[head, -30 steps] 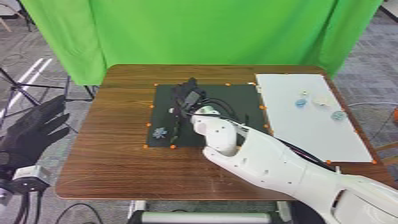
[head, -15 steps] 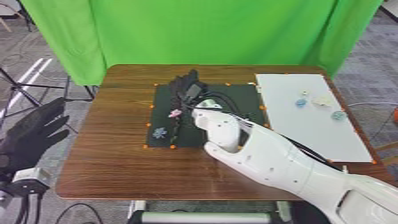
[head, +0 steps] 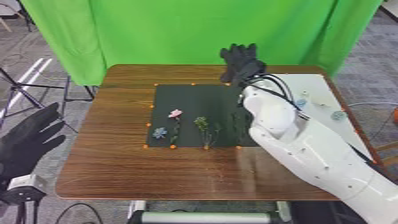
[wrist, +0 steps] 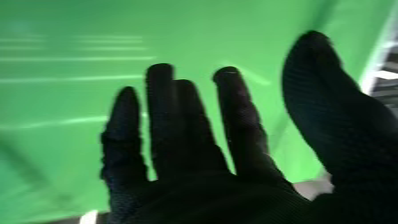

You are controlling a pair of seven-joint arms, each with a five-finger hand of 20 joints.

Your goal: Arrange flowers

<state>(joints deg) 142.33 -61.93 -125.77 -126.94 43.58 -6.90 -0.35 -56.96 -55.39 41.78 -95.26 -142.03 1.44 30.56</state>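
In the head view my right hand [head: 242, 65] is over the back of the table, its fingers spread and holding nothing; the right wrist view shows the same hand [wrist: 204, 195] open before green cloth. My left hand [head: 31, 137] stays off the table's left edge, open and empty. On the black mat [head: 191, 95] lie a pink flower [head: 175, 113] with a dark stem, a blue flower [head: 160, 133] to its lower left, and a green sprig [head: 202, 123] to the right. Another dark green stem [head: 237, 122] lies near the mat's right side, beside my right forearm.
A white board [head: 313, 85] on the table's right holds a blue flower [head: 300, 103], a pale one [head: 321, 101] and a blue-green one [head: 338, 115]. My right arm crosses its left part. Behind the brown table [head: 107, 172] hangs a green curtain [head: 195, 30].
My right hand has moved off the mat, back and to the right, uncovering the pink flower and the green sprig. The left hand has shifted only slightly.
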